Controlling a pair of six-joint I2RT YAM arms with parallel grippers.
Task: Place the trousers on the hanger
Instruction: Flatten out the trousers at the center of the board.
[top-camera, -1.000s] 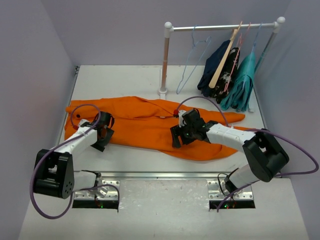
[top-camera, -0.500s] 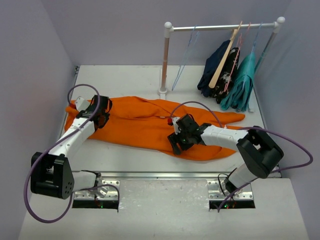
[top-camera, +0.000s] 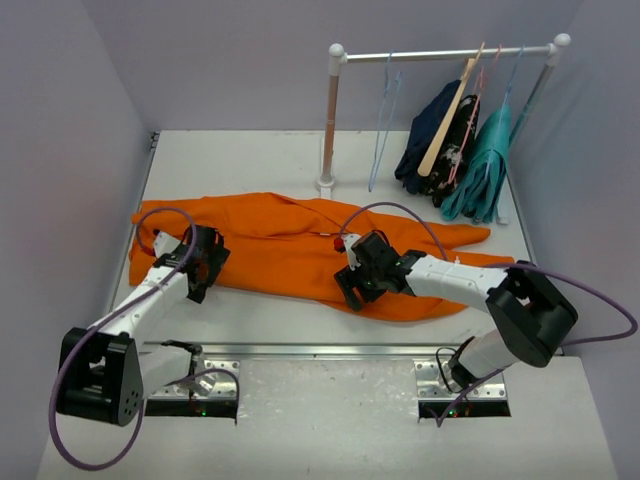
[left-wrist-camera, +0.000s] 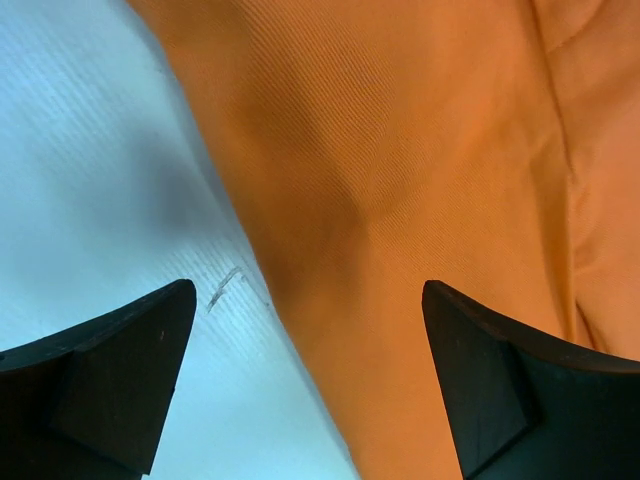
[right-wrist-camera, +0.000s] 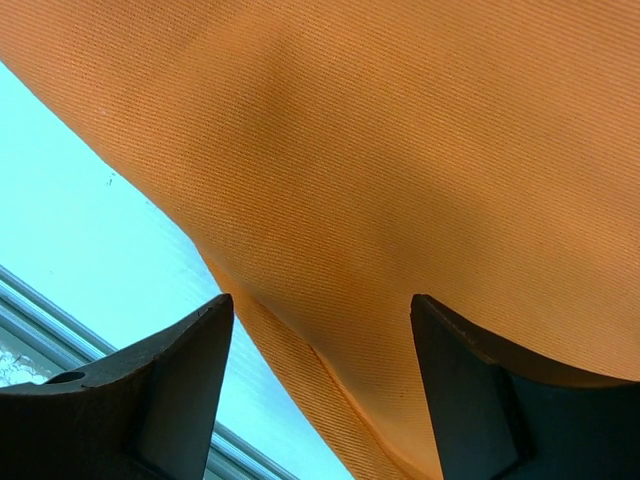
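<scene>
Picking-up stage: trousers flat across the tabletop, hanger on the far-edge rail. Over the cloth's near edge, left jaws and right jaws spread wide, holding nothing. Next: pinch cloth.

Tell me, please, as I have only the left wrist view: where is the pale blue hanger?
Observer: The hanger hangs on the rail at the back of the table, apart from the trousers.
Operator: Thank you. What is the right gripper doing?
Observer: The right gripper is open over the near edge of the trousers and grips nothing.
Operator: How do the trousers lie overall?
Observer: They lie flat and lengthwise across the table, from its left side to its right.
</scene>
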